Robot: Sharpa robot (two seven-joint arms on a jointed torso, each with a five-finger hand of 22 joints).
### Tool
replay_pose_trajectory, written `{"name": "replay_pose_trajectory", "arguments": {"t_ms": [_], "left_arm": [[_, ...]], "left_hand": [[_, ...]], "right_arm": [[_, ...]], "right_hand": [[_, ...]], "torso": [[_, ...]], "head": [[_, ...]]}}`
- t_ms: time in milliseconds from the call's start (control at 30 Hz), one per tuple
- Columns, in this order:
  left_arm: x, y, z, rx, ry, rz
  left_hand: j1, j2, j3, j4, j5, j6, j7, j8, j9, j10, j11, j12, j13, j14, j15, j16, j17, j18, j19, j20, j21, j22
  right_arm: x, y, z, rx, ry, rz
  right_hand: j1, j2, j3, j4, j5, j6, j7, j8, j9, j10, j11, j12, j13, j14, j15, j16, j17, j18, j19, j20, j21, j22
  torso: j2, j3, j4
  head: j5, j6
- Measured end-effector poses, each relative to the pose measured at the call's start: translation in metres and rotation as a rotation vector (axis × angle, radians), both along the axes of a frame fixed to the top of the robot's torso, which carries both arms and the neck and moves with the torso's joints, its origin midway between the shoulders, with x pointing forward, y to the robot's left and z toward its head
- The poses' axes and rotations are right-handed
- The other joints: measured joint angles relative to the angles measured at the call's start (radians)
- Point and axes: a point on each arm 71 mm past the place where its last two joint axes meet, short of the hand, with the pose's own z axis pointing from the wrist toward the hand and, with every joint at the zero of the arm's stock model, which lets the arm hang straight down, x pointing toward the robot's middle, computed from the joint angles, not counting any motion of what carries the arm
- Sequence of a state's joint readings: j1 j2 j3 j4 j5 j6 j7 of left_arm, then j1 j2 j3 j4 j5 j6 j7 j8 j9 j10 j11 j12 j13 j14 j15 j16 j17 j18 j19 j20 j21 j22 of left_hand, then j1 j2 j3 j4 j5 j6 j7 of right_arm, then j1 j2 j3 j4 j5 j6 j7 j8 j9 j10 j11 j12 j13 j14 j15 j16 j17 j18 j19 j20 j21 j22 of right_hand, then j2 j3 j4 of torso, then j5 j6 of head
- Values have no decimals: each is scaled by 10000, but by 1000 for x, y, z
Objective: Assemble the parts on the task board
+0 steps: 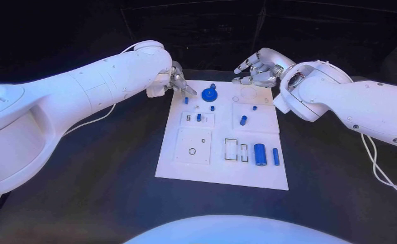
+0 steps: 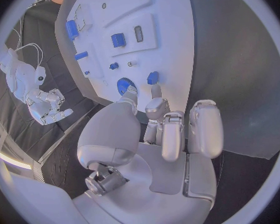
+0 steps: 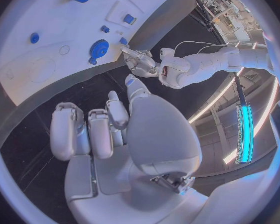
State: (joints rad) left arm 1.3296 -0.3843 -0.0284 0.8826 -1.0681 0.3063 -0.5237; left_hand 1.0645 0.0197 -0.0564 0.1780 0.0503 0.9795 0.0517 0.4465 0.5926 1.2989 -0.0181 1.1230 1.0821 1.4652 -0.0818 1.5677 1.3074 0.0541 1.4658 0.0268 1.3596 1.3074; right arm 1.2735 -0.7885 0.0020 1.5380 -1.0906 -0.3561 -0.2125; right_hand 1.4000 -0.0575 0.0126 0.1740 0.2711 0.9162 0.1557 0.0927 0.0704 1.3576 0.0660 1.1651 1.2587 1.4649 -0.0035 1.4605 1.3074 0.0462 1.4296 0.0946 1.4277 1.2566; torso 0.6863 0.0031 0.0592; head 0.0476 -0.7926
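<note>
The white task board (image 1: 217, 166) lies in the middle of the black table. A round blue knob-like part (image 1: 209, 93) stands at its far end, with small blue pegs (image 1: 213, 108) near it. A larger blue cylinder (image 1: 260, 154) and a slim blue piece (image 1: 275, 157) sit near the board's right front. My left hand (image 1: 175, 83) hovers at the board's far left corner, fingers apart and empty. In the left wrist view its fingertips (image 2: 155, 90) reach close to the round part (image 2: 123, 84) and a small blue peg (image 2: 152, 77). My right hand (image 1: 260, 69) is off the far right corner, fingers spread, holding nothing.
Several recesses and slots mark the board, among them a square plate with a small ring (image 1: 193, 151) and rectangular slots (image 1: 232, 148). Black table (image 1: 108, 158) surrounds the board on all sides. Both white forearms angle in over the table's far half.
</note>
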Motion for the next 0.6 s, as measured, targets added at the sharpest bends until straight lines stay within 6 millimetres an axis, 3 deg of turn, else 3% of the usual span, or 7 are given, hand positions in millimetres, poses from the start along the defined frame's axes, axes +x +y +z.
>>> {"name": "replay_pose_trajectory", "arguments": {"t_ms": [600], "left_arm": [[1, 1, -5, 440, -12, -116]], "left_hand": [[363, 176, -83, -84, 0, 35, 35, 0, 10, 0, 1, 0, -6, 0, -1, 0, 0, 0, 0, 0, 0, 0]], "right_arm": [[0, 0, 0, 29, 13, -30]], "right_hand": [[0, 0, -26, 26, 104, 0, 0, 0, 0, 1, 0, 0, 1, 0, 0, 0, -1, 1, 1, 0, 1, 1]], "torso": [[-6, 0, 7]], "head": [[22, -3]]}}
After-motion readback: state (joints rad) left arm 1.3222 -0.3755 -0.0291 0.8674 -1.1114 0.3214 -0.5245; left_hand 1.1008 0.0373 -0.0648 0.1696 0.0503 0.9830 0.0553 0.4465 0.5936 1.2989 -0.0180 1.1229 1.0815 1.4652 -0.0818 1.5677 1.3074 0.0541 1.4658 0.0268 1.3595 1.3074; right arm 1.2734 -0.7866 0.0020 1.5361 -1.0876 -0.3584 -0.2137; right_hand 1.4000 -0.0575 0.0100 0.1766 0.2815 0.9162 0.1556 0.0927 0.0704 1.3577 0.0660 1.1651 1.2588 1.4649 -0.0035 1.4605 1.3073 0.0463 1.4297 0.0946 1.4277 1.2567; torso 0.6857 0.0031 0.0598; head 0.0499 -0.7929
